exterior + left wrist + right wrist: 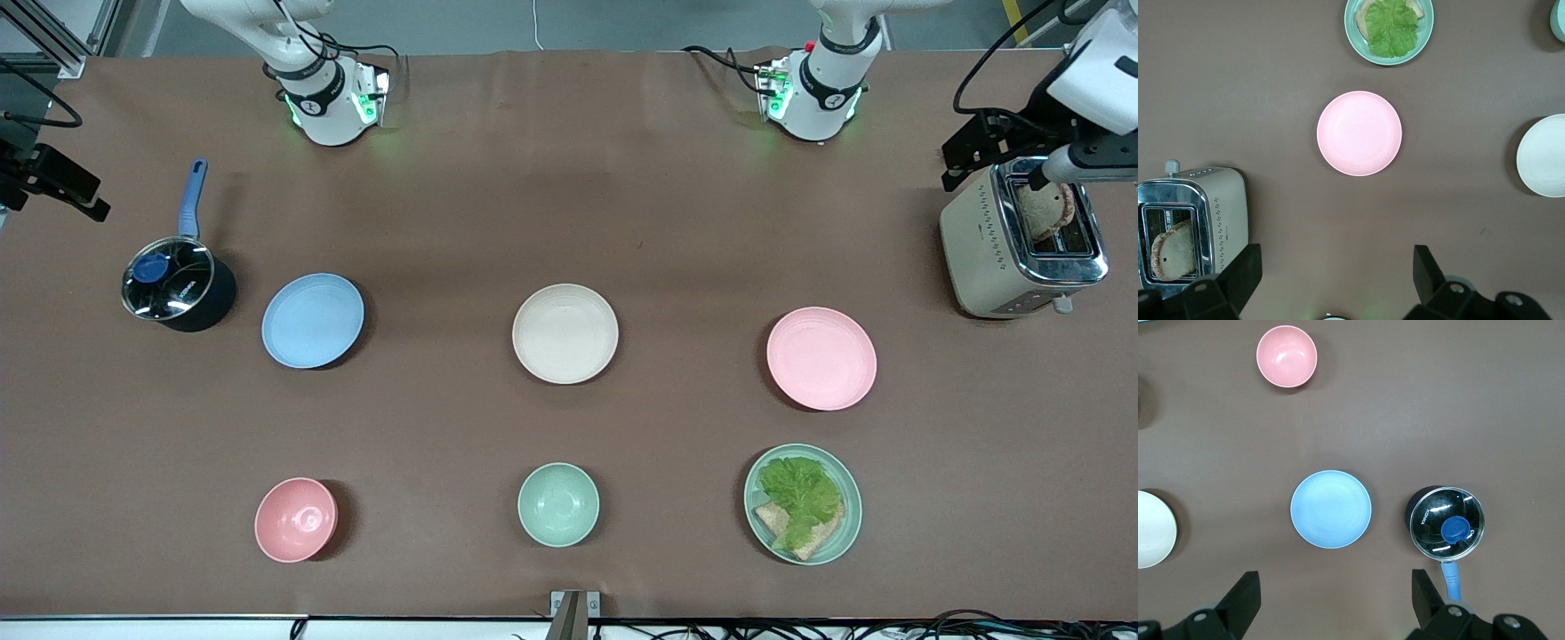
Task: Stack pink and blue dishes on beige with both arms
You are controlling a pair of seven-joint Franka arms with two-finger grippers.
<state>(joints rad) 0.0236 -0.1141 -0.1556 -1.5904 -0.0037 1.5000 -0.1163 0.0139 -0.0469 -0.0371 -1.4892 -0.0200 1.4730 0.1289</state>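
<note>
High over the table, the left gripper [1335,280] hangs with its fingers [1426,270] spread wide and nothing between them; its wrist view looks straight down on the pink plate [1359,133]. The right gripper [1336,600] is likewise up in the air, fingers [1425,593] wide apart and empty, over the blue plate [1331,509].

In the front view, the three plates lie in one row across the middle of the brown table [569,204], well apart from one another: the blue plate [312,320] toward the right arm's end, the beige plate [564,333] in the middle, the pink plate [821,357] toward the left arm's end. All three are bare and flat on the table, none stacked.

Nearer the front camera runs a second row: a pink bowl [296,519], a mint bowl [558,504], and a green plate [844,537] carrying lettuce [800,489] on bread.

Beside the blue plate, at the right arm's end, stands a dark pot [178,286] with a glass lid and a blue handle. At the left arm's end stands a toaster [1018,240] with a slice of bread [1047,209] in its slot.
</note>
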